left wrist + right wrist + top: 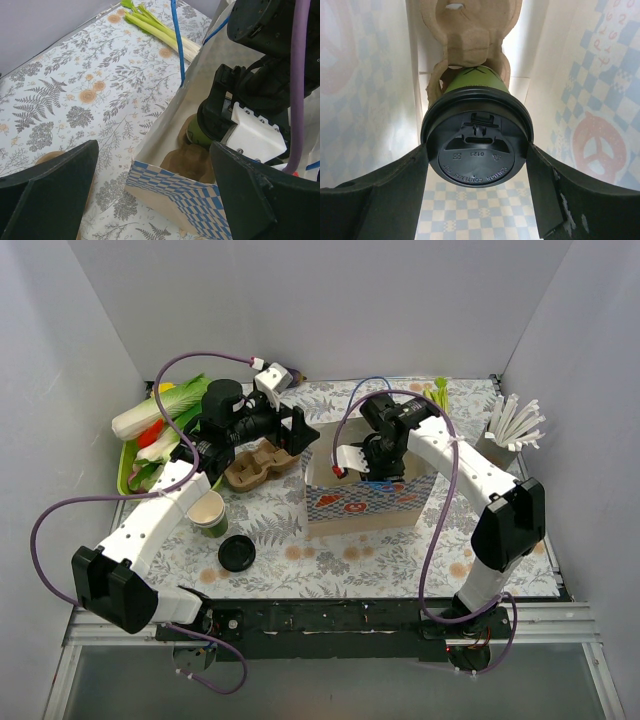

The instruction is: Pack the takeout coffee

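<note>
The takeout coffee [476,150], a green cup under a black lid, sits in a brown cardboard carrier [465,30] inside the blue-checked paper bag [365,505]. My right gripper [476,155] reaches down into the bag, and its fingers press against both sides of the lid. From the left wrist view the cup's green wall [197,134] shows under the right arm, inside the bag [170,187]. My left gripper [155,200] is open and holds nothing, hovering just outside the bag's left wall [300,435].
A second cardboard carrier [255,465] lies left of the bag. Lidless stacked green cups [208,512] and a loose black lid [237,554] stand near the left arm. A green tray of vegetables [150,435] is at far left, a cutlery holder [510,430] at far right, and leeks [160,30] lie behind the bag.
</note>
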Robot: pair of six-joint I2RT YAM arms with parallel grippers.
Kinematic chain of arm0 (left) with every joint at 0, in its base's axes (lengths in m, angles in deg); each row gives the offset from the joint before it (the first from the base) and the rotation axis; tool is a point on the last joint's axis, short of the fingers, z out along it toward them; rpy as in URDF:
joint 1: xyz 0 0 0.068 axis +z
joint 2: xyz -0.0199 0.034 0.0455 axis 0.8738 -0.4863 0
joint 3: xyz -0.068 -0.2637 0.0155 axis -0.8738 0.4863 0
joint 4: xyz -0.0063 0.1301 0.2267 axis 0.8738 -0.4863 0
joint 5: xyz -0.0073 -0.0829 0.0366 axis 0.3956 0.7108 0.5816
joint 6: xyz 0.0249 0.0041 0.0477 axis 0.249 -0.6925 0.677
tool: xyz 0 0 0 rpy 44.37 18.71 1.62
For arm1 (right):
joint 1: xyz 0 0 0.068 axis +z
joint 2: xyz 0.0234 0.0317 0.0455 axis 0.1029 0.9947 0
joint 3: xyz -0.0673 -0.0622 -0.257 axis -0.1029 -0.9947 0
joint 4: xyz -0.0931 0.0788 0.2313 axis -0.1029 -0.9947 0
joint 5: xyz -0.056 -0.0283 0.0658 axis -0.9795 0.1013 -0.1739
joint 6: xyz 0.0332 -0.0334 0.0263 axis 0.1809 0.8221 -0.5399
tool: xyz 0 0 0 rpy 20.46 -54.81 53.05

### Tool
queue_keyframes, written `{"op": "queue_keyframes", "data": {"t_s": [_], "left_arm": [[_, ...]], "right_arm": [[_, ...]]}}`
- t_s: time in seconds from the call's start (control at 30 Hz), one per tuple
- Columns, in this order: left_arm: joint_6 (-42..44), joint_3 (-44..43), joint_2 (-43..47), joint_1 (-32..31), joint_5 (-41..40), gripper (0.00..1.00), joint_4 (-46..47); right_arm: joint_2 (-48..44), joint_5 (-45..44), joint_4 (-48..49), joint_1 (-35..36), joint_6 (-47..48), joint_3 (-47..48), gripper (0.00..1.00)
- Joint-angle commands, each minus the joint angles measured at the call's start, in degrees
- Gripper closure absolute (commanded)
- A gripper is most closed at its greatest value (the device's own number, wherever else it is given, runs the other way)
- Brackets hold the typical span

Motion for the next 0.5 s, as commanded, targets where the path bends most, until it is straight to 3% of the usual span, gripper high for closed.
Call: {"op": "queue_keyframes", "data": {"t_s": [0.0,0.47], "left_arm": [[0.18,-1.04,1.1,0.47,1.06,0.05,0.97],[0.01,-1.83,1.54,0.56,1.85,0.04,0.88]], "right_arm": [[2.55,-0.47,-5.89,0.13,0.76,1.87,0.61],[6.16,-3.38,-5.8,1.62,-3.37,1.52,0.61]]}}
